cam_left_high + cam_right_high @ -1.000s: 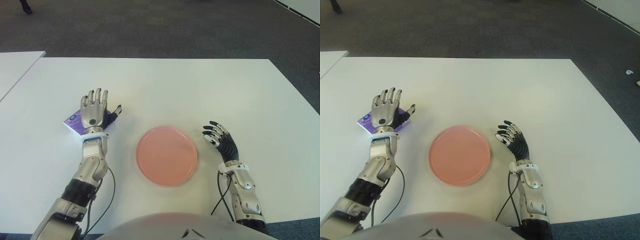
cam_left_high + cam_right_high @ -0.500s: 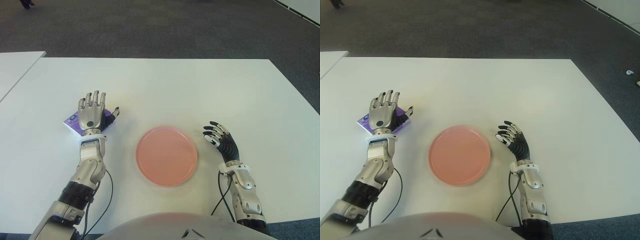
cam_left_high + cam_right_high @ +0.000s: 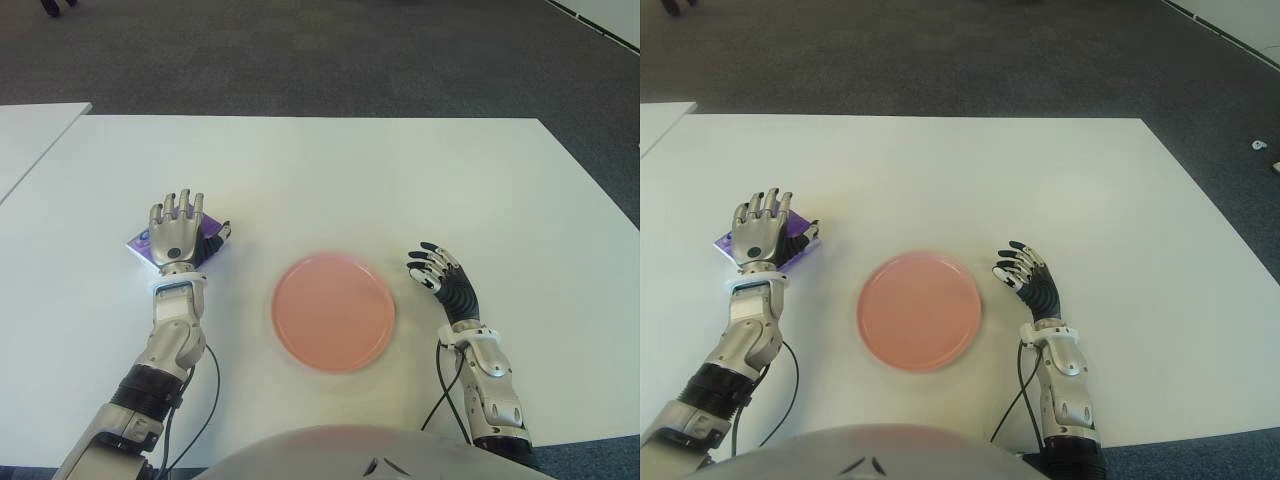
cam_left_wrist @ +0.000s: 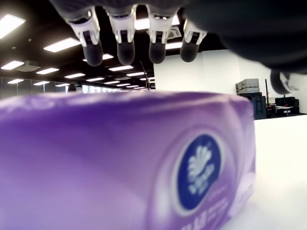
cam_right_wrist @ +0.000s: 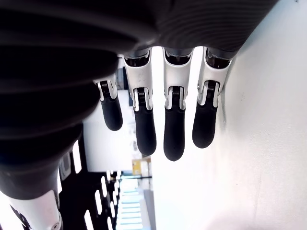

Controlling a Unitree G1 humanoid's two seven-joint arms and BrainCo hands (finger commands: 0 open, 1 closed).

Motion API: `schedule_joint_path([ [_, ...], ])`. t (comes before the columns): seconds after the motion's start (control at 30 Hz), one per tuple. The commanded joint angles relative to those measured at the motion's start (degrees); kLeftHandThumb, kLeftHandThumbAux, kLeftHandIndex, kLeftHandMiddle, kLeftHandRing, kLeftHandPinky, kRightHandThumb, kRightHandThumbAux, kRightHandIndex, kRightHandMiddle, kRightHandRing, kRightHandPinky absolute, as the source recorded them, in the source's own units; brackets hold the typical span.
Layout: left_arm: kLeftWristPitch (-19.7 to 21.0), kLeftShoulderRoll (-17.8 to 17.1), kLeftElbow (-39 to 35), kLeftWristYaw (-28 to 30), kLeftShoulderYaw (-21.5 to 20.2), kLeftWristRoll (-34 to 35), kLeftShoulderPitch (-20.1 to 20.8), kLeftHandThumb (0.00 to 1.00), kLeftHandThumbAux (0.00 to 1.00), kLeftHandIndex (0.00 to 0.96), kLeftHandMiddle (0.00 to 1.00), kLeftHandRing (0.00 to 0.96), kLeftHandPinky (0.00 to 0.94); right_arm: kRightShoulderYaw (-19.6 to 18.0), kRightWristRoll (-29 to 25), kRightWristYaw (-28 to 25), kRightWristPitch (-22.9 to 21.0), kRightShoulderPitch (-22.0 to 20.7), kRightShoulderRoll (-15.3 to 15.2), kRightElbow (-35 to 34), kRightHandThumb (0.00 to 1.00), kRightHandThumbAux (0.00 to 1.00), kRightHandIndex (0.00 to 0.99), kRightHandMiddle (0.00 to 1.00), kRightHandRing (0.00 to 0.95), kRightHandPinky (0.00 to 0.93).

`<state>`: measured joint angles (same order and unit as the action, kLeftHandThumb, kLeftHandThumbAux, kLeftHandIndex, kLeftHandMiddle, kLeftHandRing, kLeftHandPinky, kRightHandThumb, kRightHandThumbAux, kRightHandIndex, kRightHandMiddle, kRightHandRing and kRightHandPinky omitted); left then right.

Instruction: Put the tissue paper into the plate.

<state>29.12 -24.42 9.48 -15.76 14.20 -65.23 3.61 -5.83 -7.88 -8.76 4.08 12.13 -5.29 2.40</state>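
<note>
Left hand (image 3: 172, 240) drawn back toward body versus a second ago, now squarely over tissue pack (image 3: 143, 243), fingers spread above it, not yet closed (grasp likely next). Pack on table (image 3: 330, 170), far left of pink plate (image 3: 333, 312), well apart. Long axis diagonal, near-left to far-right. Right hand (image 3: 441, 279) idle right of plate, fingers loose, empty.

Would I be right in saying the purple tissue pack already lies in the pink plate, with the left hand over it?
Not quite: the left eye view shows the tissue pack on the white table, to the left of the pink plate, not in it. The left hand is indeed over it, fingers open.
</note>
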Motion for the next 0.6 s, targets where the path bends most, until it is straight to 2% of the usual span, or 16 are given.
schedule_joint_path([
  [0.03, -0.80, -0.40, 4.46, -1.65, -0.01, 1.81, 0.72, 0.278, 0.120, 0.000, 0.000, 0.000, 0.000, -0.19, 0.00, 0.84, -5.19, 3.27, 0.49, 4.61, 0.289, 0.726, 0.212, 0.352, 0.375, 0.376],
  [0.6, -4.95, -1.02, 16.83, -5.09, 1.65, 6.80, 5.33, 0.241, 0.180, 0.000, 0.000, 0.000, 0.000, -1.07, -1.57, -0.51, -2.38, 3.91, 0.51, 6.38, 0.334, 0.728, 0.210, 0.352, 0.382, 0.386],
])
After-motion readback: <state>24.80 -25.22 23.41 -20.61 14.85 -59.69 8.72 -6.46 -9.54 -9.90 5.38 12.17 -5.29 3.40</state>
